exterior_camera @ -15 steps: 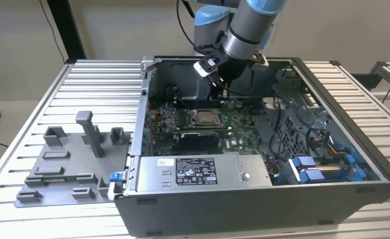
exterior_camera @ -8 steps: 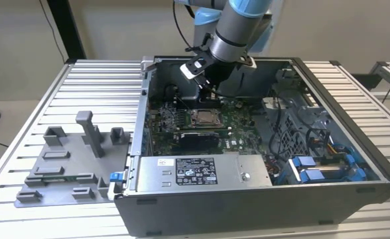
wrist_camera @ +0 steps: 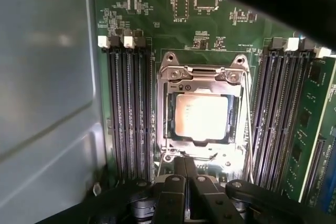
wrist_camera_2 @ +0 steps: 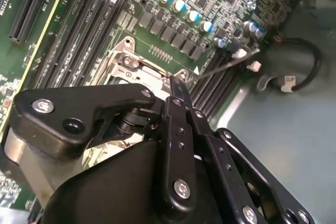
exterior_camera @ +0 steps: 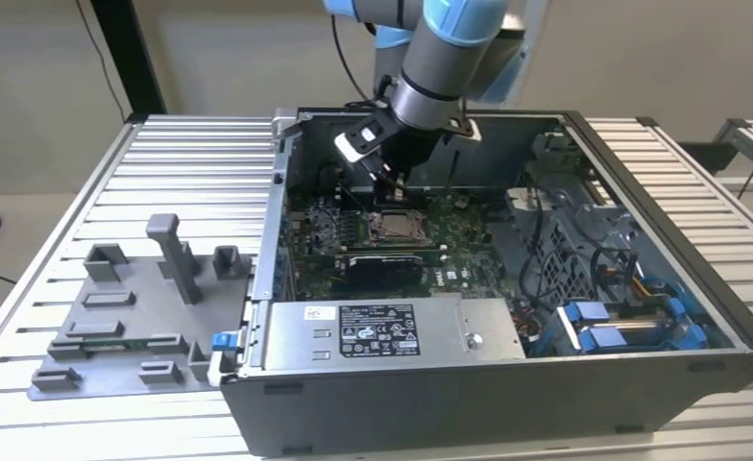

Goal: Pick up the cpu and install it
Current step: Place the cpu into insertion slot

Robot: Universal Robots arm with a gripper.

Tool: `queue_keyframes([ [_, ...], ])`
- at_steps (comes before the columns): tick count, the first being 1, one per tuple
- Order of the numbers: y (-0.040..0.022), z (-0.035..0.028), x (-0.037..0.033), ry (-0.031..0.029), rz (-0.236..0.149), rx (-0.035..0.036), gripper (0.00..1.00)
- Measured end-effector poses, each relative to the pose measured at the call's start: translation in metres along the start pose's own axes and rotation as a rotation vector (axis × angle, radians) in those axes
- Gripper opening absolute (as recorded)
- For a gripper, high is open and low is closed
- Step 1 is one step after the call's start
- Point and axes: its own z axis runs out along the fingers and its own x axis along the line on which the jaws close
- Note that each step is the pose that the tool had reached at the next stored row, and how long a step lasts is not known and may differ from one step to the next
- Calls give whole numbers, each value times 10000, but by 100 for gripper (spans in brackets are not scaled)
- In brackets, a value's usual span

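The cpu, a small square chip with a silvery top, lies flat inside the metal-framed socket on the green motherboard. The exterior view shows the cpu as a pale square in the middle of the board inside the open computer case. My gripper hangs just above one edge of the socket frame, its two black fingers pressed together with nothing between them. It does not touch the chip. In the second wrist view the gripper covers most of the socket.
Rows of dark memory slots flank the socket on both sides. A grey power supply and blue drive brackets fill the case's near side. A grey plastic tray with upright posts sits on the slatted table at the exterior view's left.
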Motion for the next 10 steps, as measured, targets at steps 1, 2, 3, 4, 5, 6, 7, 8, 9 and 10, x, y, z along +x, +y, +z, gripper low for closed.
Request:
queue_keyframes([
  [1,2,18,-2,-2,-1,-4,0],
  [2,4,36,-5,-6,0,-8,0],
  [3,6,54,-7,-10,1,-10,0],
  [4,9,73,-9,-13,1,-11,0],
  [5,12,90,-11,-14,1,-13,0],
  [6,14,108,-14,-16,2,-13,0],
  [7,17,126,-16,-17,3,-14,0],
  [8,19,144,-19,-18,4,-14,0],
  [9,21,163,-21,-18,6,-15,0],
  [10,23,177,-23,-18,6,-15,0],
])
